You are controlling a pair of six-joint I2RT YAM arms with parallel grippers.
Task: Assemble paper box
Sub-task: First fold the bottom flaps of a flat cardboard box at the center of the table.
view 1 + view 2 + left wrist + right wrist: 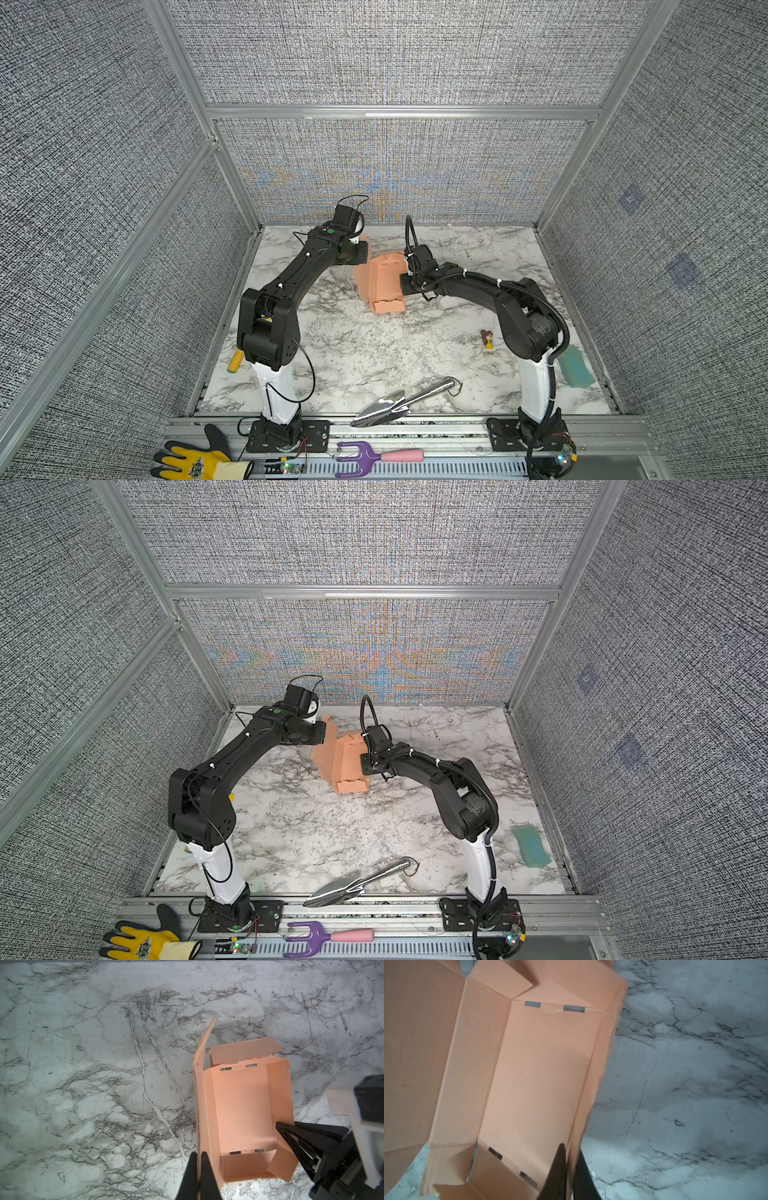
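Both top views: salmon-pink, creased cardboard paper box (380, 278) (345, 762) sat half-folded, open-topped, at frame centre on the veined marble desk (374, 353) | Left wrist: left gripper (199, 1155) pinched the box's upright side panel, lower centre | Right wrist: right gripper (571, 1152) straddled the opposite thin wall, lower centre; could not tell whether it gripped.

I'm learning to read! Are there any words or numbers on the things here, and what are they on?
No text here can be read.
The glove has a dark badge, too blurred to read.
The box is plain, with no print.
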